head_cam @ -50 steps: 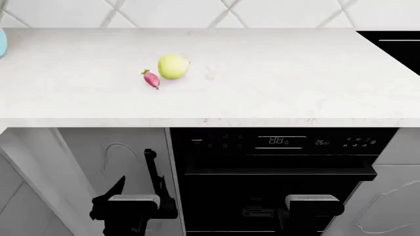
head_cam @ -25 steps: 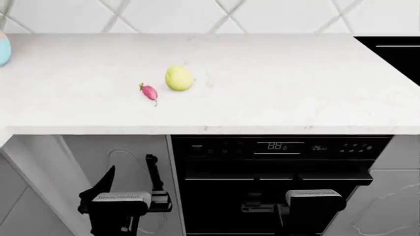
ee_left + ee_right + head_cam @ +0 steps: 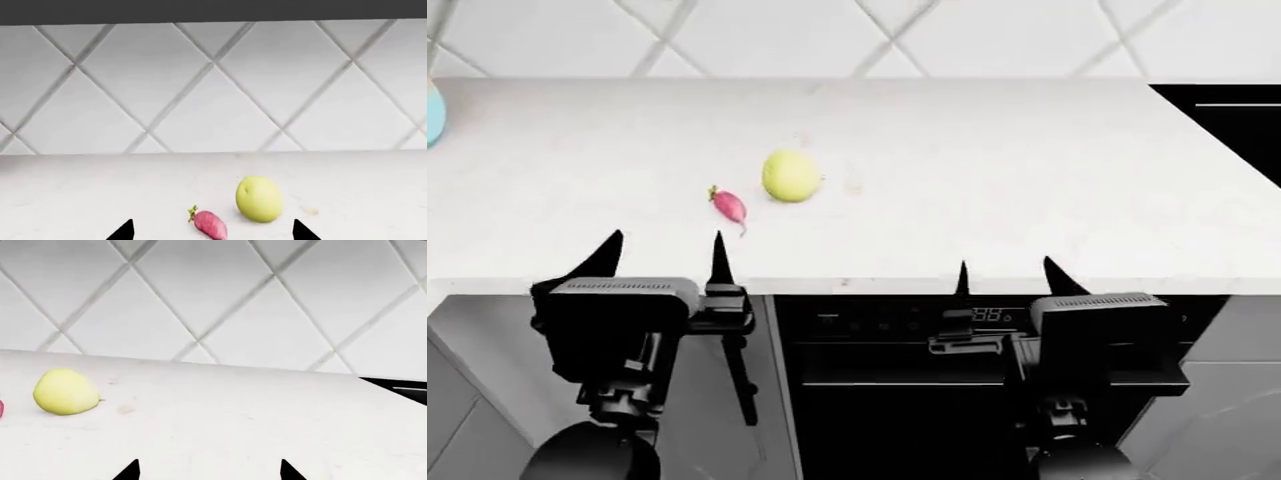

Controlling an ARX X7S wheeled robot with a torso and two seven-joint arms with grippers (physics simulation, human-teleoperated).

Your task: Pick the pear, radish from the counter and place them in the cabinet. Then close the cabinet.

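Now the white table (image 3: pixel 1028 170) fills most of the head view. Both grippers, left gripper (image 3: pixel 661 255) and right gripper (image 3: pixel 1008 275), hang at its near edge with jaws spread wide and holding nothing. The pear (image 3: pixel 789 175) lies left of the middle, and the small radish (image 3: pixel 729 205) just beside it, nearer and to the left. I judge the first pick is only being approached; next the left arm should reach forward over the radish or pear.

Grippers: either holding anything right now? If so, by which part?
Nothing held. Left gripper and right gripper are both open and empty; pear and radish lie untouched on the counter.
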